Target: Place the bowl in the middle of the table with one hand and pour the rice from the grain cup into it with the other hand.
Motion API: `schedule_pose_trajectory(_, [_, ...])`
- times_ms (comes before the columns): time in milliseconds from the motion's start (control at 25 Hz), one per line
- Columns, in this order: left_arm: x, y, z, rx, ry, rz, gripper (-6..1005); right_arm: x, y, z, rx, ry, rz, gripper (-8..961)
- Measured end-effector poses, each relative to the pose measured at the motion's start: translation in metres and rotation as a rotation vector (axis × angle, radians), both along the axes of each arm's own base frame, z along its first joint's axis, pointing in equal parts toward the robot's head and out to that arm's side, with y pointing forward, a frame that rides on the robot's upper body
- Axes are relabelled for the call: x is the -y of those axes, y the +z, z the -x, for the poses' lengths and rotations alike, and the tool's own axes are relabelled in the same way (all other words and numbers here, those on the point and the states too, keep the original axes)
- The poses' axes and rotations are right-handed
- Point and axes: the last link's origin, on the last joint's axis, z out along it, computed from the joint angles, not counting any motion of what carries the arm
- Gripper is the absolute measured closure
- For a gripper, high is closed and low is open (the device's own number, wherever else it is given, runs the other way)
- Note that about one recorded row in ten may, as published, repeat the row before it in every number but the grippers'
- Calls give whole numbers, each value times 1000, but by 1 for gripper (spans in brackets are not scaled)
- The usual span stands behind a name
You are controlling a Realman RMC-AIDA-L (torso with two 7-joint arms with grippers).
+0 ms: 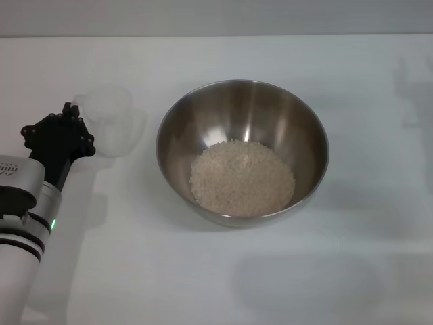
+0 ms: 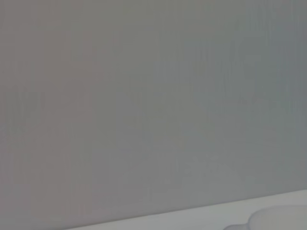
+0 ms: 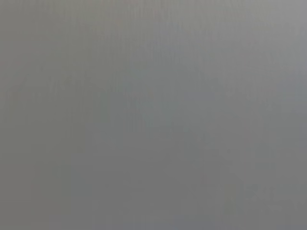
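Note:
The steel bowl stands upright in the middle of the white table. A heap of off-white rice lies in its bottom. The clear frosted grain cup stands on the table left of the bowl, apart from it, and looks empty. My left gripper is at the table's left side, right beside the cup's left edge; I cannot tell whether it touches the cup. The left wrist view shows a grey wall and a strip of table. My right gripper is out of view; its wrist view shows only plain grey.
The table's far edge meets a grey wall. My left arm covers the front left corner of the table. Faint shadows lie on the table at the right and at the front.

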Motion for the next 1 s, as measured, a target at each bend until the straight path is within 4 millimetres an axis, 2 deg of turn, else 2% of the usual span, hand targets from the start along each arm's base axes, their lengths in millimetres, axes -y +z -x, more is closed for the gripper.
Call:
schedule_pose_trajectory(320, [0,-4,10,61,46,56,969,0,0,0,2,0,1,435])
schedule_pose_trajectory(480, [3,-2,13,67,51,50,784,0,0,0,2,-1,1,435])
schedule_pose_trajectory(640, [7,1,14,78,51,29,705,0,0,-1,1,-2,0,436])
schedule_pose_trajectory(720, [15,4,15,92,42,1,665,0,0,-1,4,-5,0,436])
schedule_pose_trajectory(1000, [37,8,20,142,32,-30,641,0,1,-3,2,-12,-2,434])
